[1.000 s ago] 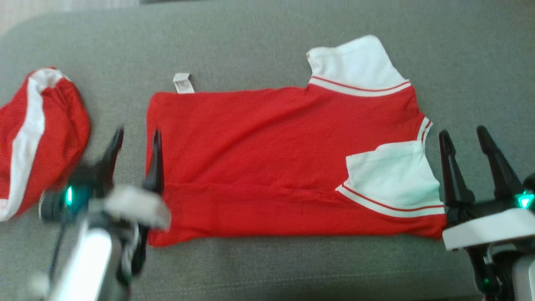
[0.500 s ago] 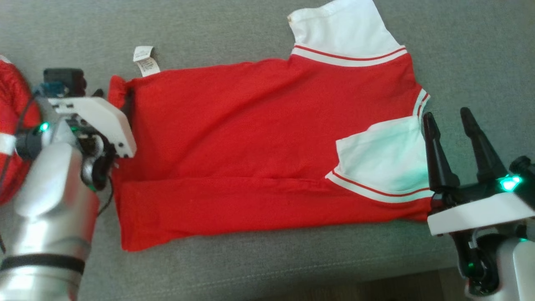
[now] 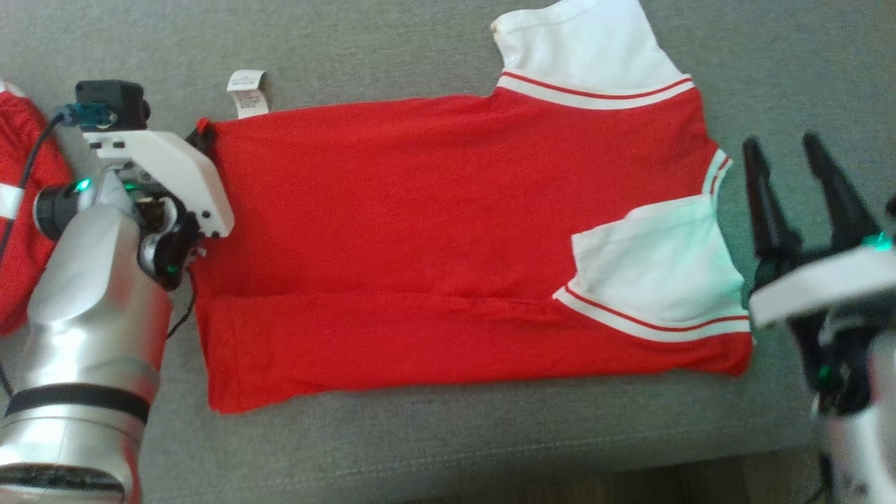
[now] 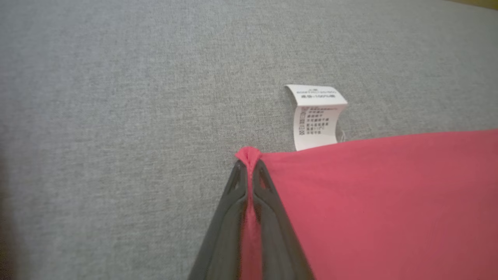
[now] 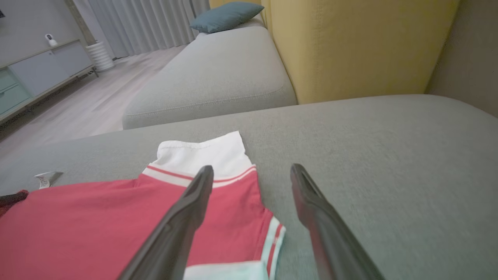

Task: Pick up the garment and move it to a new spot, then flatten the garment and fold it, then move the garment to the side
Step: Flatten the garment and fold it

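The left gripper (image 4: pixel 249 165) pinched a corner of the red garment (image 4: pixel 381 202) (a small tuft poked past the fingertips) on the grey cushion (image 4: pixel 116 97), beside a white care label (image 4: pixel 317 116).

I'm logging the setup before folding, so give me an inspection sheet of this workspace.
Surface: grey sofa cushion, bearing the garment.
Job's things: red shirt with white sleeves, spread mostly flat; care label sticking out at its far edge.
Clutter: second red and white garment at the robot's left.
Grippers: left gripper shut on the shirt's corner; right gripper open beside the sleeve end.
Cables: dark cable at the left wrist.
Surroundings: yellow backrest, teal pillow, curtains, wooden floor.
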